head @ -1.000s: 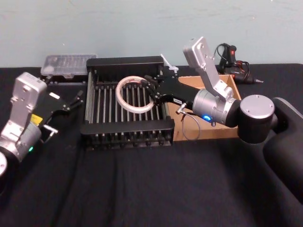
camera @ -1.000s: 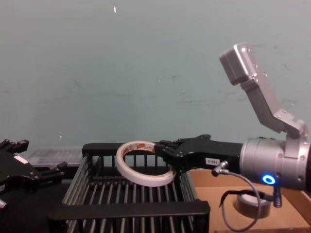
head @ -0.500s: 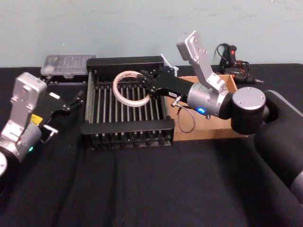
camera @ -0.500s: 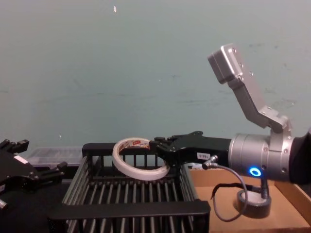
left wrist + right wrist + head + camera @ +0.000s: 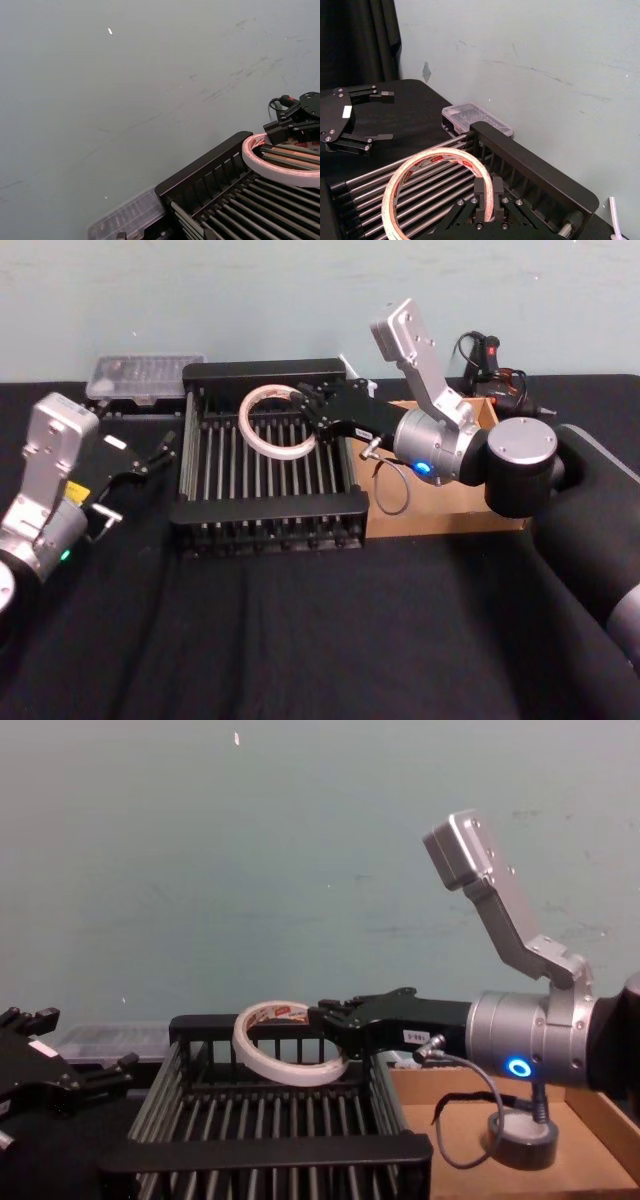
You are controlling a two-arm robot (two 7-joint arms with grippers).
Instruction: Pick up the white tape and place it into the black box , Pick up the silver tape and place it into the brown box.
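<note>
White tape (image 5: 277, 421) is held in the air above the back half of the black box (image 5: 268, 511), tilted, clear of the barred floor. Right gripper (image 5: 312, 418) reaches in from the right over the crate's right rim and has its fingers (image 5: 485, 197) pinched on the ring's wall, 1 inside the ring and 1 outside, as the right wrist view shows; red print shows on the ring's inner face. From the chest view the ring (image 5: 288, 1042) hangs at about the height of the crate's back rim. Silver tape (image 5: 522, 1138) lies flat in the brown box (image 5: 482, 513), which sits just beside the crate on its right, under the right arm. Left gripper (image 5: 152, 454) is parked over the black table (image 5: 320, 640) to the left of the crate, its fingers spread apart and holding nothing. Clear plastic case (image 5: 140, 375) sits behind it, near the crate's back left corner.
</note>
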